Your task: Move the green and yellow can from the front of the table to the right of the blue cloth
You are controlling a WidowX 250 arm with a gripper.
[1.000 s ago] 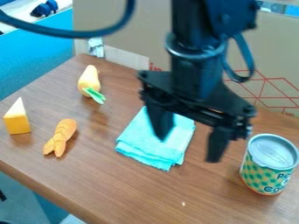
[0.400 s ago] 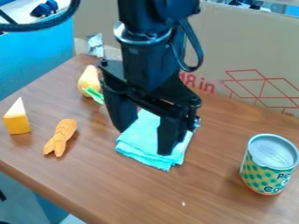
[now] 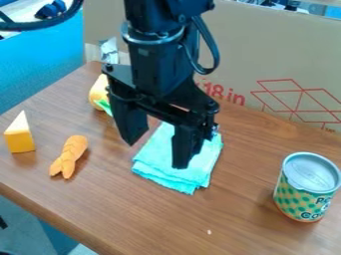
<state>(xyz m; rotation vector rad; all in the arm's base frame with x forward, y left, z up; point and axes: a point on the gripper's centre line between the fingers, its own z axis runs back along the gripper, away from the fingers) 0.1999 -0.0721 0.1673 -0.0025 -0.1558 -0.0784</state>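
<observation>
Leftward across the view the arm (image 3: 156, 55) has swung, bringing the hand (image 3: 156, 155) from the cloth's right side to its left part; the cloth (image 3: 170, 172) and the other things lie as they did. The yellow vegetable (image 3: 98, 93) with the green top is now partly hidden behind the arm. The hand's two fingers (image 3: 182, 147) are spread apart with nothing between them, one in front of the cloth, the other at its left. Whether either touches it, I cannot tell.

There is one cloth, one yellow vegetable, one orange toy shrimp, one wedge of cheese (image 3: 20, 135) and one can (image 3: 307, 187). The cloth is pale turquoise, folded into a roughly four-sided pad, its layers showing along the near edge, where the corners do not quite line up. It lies flat near the middle of the brown wooden table (image 3: 246, 219), between the shrimp and the can. The shrimp has a forked end; the cheese is yellow with a paler top. The can stands upright, its label green and yellow. Behind the table is a cardboard sheet (image 3: 259, 55) with red lines.
</observation>
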